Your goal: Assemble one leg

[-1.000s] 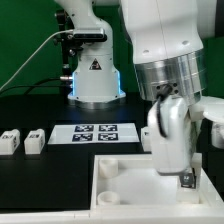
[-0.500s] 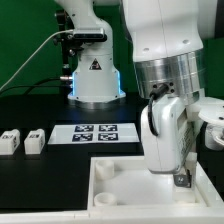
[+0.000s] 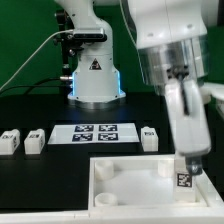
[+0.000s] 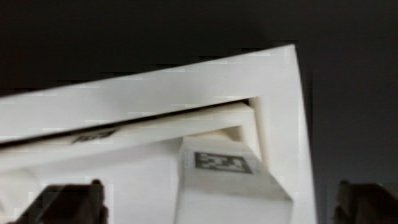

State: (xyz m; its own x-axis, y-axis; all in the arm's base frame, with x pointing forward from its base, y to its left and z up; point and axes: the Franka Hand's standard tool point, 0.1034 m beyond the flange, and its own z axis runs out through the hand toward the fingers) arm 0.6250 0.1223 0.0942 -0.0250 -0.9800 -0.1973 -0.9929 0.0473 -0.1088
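In the tabletop's (image 3: pixel 130 185) near right corner a leg (image 3: pixel 184 176) stands upright, tag facing out. The gripper (image 3: pixel 188 150) hangs above it, jaws apart. Farther off, the marker board (image 3: pixel 96 134) lies flat; its tags are unreadable.

The tabletop (image 3: pixel 120 175) runs off the frame's bottom edge — wrist view blurred, tag (image 4: pixel 224 160) unreadable.

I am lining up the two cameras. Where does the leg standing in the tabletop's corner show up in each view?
Exterior view: the leg stands upright in the tabletop corner on the exterior view's right, just below the gripper.
Wrist view: the leg stands upright inside the tabletop corner, tag facing the camera.
Shared landmark: that raised white tabletop corner.
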